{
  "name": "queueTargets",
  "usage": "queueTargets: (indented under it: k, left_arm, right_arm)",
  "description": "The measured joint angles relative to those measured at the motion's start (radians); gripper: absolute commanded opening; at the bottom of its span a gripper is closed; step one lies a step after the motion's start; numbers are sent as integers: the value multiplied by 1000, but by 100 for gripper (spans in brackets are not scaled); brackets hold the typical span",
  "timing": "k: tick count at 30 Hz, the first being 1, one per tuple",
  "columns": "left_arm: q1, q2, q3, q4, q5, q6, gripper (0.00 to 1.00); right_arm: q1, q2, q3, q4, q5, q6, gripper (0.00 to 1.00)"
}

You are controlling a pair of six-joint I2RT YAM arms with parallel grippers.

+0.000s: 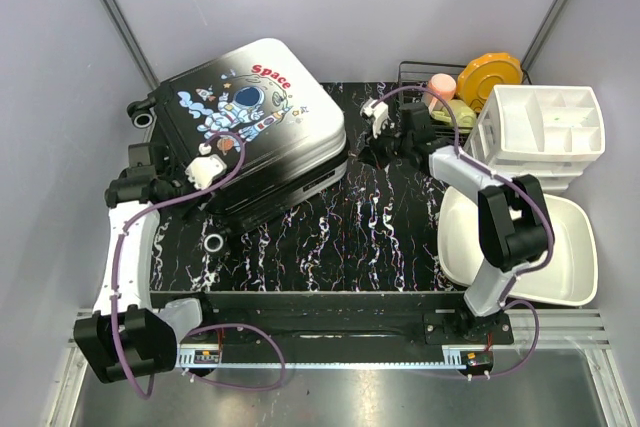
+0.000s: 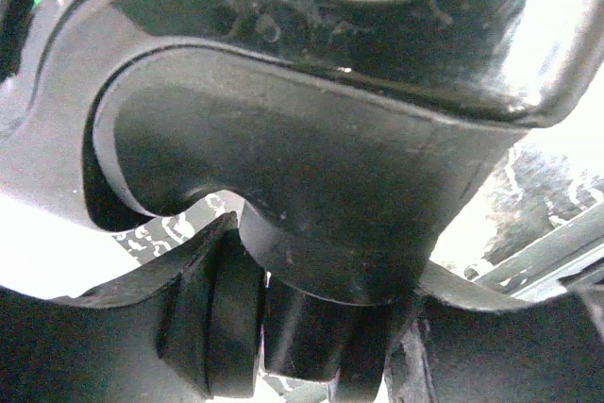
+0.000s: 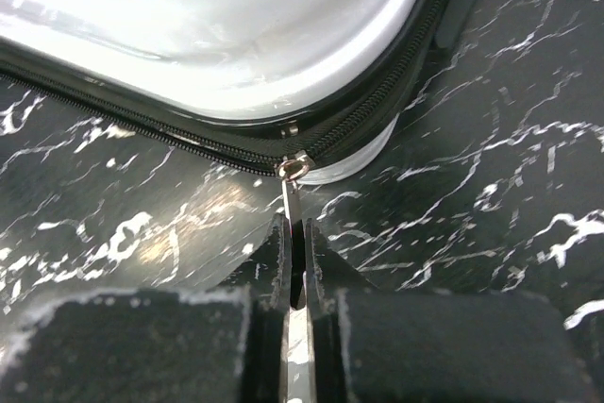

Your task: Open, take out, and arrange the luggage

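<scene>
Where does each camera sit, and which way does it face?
Top external: above and behind, looking down on black marbled table and white-to-black hard-shell astronaut suitcase; left arm, right arm show.
Left wrist: close against the suitcase's black wheel; own fingers unclear.
Right wrist: low, facing the suitcase corner; its fingers pinch the metal zipper pull.
All share the suitcase.

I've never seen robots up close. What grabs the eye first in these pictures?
A hard-shell suitcase with a cartoon astronaut and red "Space" lettering lies flat and closed on the left of the black marbled table. The right gripper pinches its zipper pull at the corner nearest the table's middle. At the far right, a white drawer organiser stands behind a white basin.
</scene>
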Motion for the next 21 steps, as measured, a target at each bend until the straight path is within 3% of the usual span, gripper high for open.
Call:
queueTargets:
  k: [6,10,21]
  left_arm:
    - [80,8,10,-29,24,145,0]
    - [111,53,43,-72,50,185,0]
    - [151,176,122,-183,105,184,0]
  right_arm:
    - [65,-161,-162,-5,61,12,0]
    - [84,-179,-174,-19,114,19,0]
    - [-18,-2,94,-187,36,-69,0]
